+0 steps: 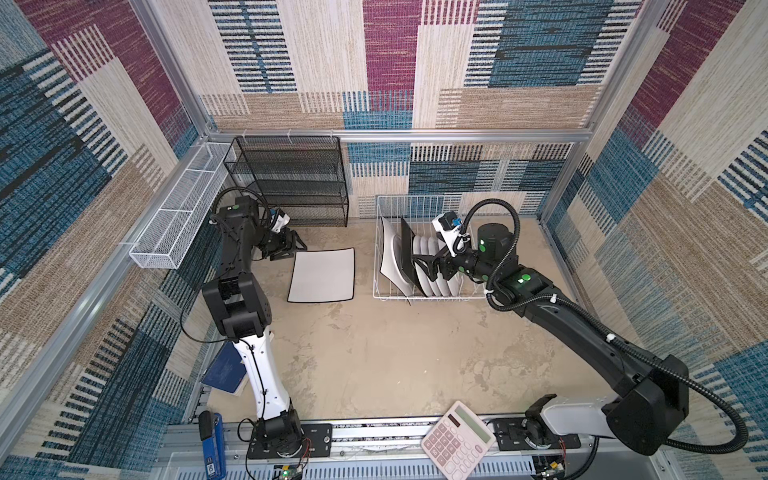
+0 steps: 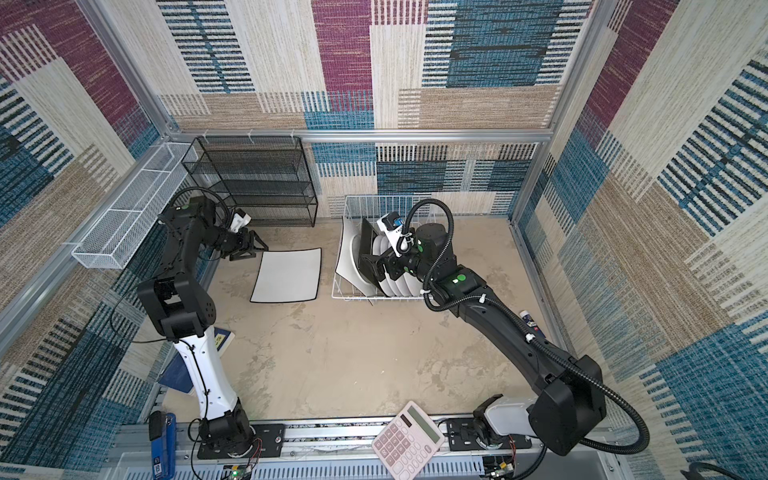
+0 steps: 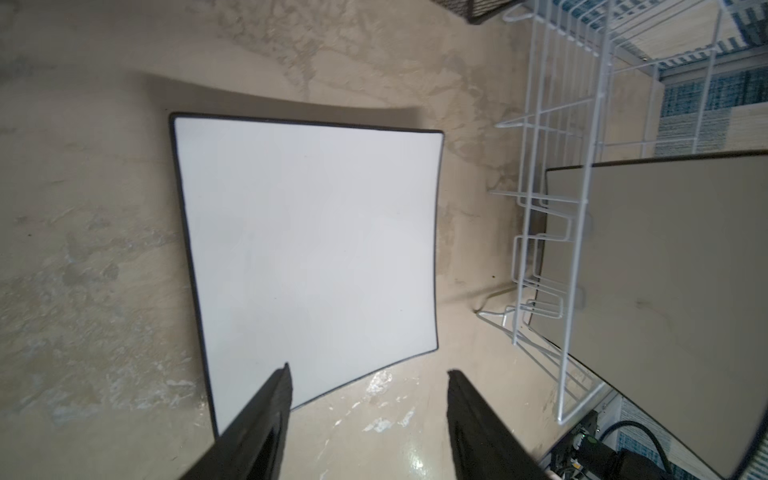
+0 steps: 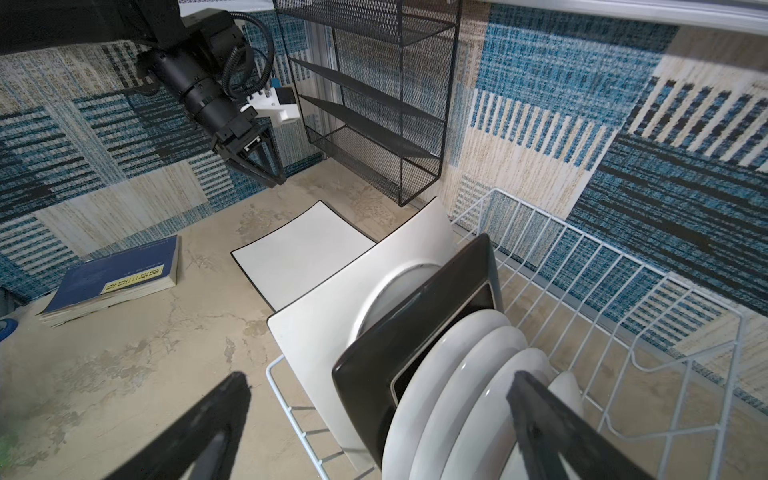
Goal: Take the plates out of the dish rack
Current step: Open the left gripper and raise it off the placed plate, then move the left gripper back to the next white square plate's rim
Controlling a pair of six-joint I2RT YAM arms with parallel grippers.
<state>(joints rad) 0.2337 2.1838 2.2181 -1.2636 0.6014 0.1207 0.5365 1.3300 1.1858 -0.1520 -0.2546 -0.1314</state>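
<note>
White plate (image 1: 322, 275) flat on bench (image 1: 374, 353), others upright in rack (image 1: 415, 205).
Left end effector (image 1: 291, 251) released beside it; right end effector (image 1: 426, 268) spread wide, empty, at black plate (image 1: 408, 253).

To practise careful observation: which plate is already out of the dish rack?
The large white rounded-square plate with a dark edge, lying flat on the table beside the dish rack; the other plates stand upright inside it.

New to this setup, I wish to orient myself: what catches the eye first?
A large white plate lies flat on the table, beside the white wire dish rack. Inside it, a black square plate and white plates stand on edge, with the right arm's open jaws over them.
</note>
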